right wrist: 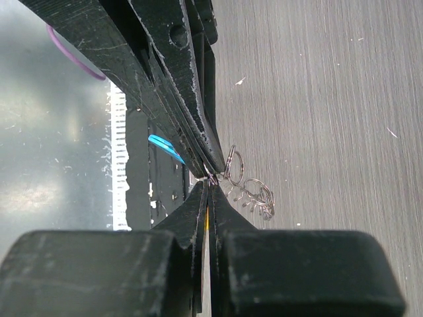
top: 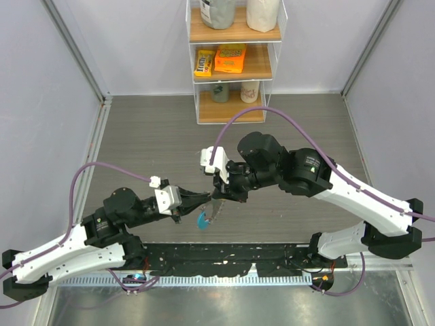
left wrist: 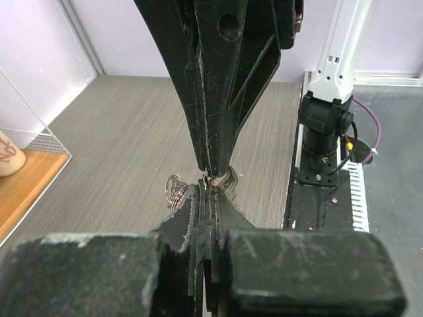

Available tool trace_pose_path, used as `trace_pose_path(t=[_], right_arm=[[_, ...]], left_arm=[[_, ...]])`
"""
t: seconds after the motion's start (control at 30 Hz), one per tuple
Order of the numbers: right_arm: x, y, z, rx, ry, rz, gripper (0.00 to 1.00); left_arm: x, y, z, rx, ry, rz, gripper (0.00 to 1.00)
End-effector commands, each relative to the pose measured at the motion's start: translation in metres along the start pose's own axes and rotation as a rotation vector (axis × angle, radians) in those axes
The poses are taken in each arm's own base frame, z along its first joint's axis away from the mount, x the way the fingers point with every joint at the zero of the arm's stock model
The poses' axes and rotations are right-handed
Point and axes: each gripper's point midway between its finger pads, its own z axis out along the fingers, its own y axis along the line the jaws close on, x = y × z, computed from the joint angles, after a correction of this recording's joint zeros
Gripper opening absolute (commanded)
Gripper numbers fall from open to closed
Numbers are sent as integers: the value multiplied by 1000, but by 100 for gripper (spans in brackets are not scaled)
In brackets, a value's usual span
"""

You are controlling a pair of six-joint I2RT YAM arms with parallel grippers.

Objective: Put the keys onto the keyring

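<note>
Left tool [top: 204,197] and right tool [top: 220,198] meet tip to tip above table [top: 149,136] centre, both pressed together. Left pinches keyring [right wrist: 250,192], blue tag [top: 202,219] dangling at 6 o'clock. Right nips yellow key [right wrist: 208,221], likely lined up for threading.

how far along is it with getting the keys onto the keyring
Done: the keyring, with its blue tag, is gathered up between the arms. In hand: the left gripper and right gripper meet tip to tip, both jaws shut at the silvery loops. To do: no coloured key shows clearly on the loop, so threading looks unfinished; which jaws hold what is hidden.
</note>
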Motion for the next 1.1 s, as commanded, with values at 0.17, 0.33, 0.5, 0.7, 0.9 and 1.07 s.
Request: trace_pose_path(t=[0.17,0.33,0.5,0.7,0.9,1.07], right_arm=[[-48,-15,-24,105,-173,-4,6],[-48,-17,-24,124,-173,40,6],[-46,-18,-23,132,-167,84,6],[-36,-15,-15,110,-139,103,6],[-25,-19,-8,133,-118,117,6],[-19,-22,-5,155,-112,126,6]], left_arm=[[-33,-11,-2,73,-94,18,0],[-36,-15,-4,94,-104,19,0],[-39,-16,-5,95,-116,20,0],[-42,-13,-6,80,-129,20,0],[-44,-13,-8,76,-139,14,0],[-44,-13,-8,77,-141,11,0]])
